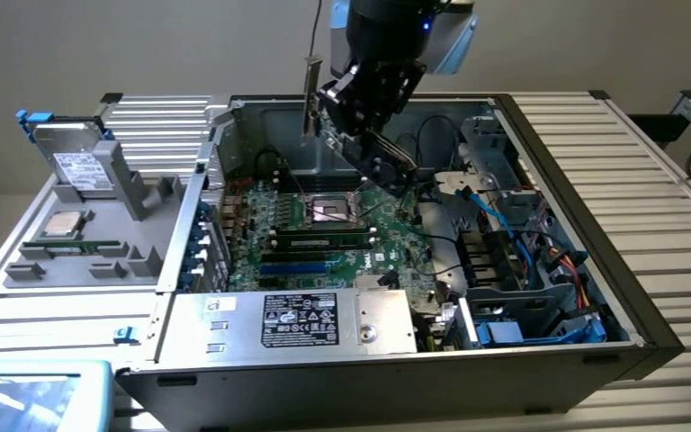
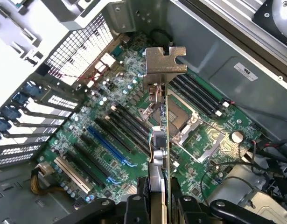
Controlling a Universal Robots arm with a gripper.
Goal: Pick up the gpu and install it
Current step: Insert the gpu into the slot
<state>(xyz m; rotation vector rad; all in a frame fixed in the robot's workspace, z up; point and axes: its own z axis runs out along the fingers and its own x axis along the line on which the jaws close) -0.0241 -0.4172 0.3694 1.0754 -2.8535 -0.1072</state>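
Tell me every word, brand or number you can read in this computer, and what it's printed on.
Only "DELL" reads clearly, on the green motherboard.
White label on the power supply box: print too small.
Label on the hard drive: blurred.
White sticker on the case wall: a small mark, unreadable.
The gpu: no print shows.

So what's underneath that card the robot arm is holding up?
Below the gpu, held in the gripper, lies the green motherboard, with its processor socket and a long blue slot. The card's edge hides a strip of that socket.
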